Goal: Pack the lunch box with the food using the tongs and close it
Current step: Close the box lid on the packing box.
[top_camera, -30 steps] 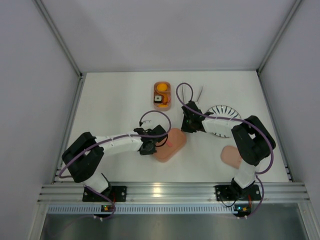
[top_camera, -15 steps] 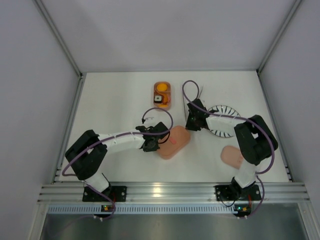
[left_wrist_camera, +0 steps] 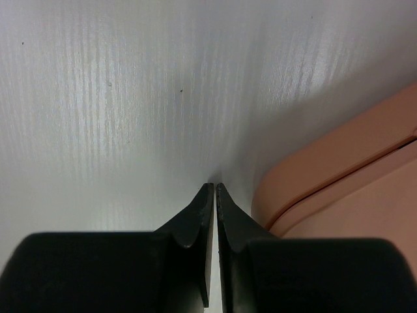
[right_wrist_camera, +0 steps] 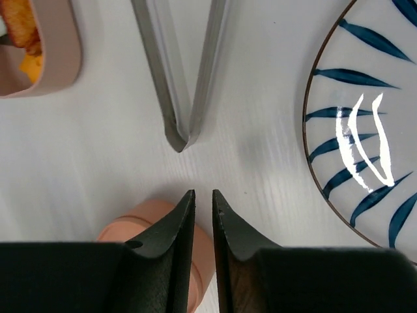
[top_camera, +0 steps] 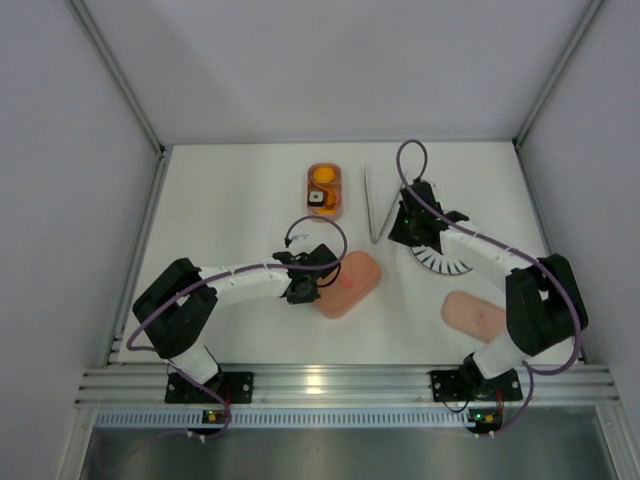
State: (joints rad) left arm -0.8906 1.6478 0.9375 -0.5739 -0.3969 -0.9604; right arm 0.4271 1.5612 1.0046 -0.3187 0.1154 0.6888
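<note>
Your right gripper [right_wrist_camera: 202, 193] hovers just short of the tongs [right_wrist_camera: 156, 65], which lie flat between tray [right_wrist_camera: 62, 52] and plate [right_wrist_camera: 365, 130]. Its fingers are a narrow slit, empty. Drop now and you'll shove the tongs away. Your left gripper [left_wrist_camera: 214, 186], pinched closed beside the box [left_wrist_camera: 339, 176], could nudge it.

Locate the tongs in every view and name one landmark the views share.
Top external: the tongs lie far centre-right, just left of the right pincer.
Left wrist: not in it.
Right wrist: top centre, joined end toward the pincer.
Shared landmark: the pink box, in all three views.
</note>
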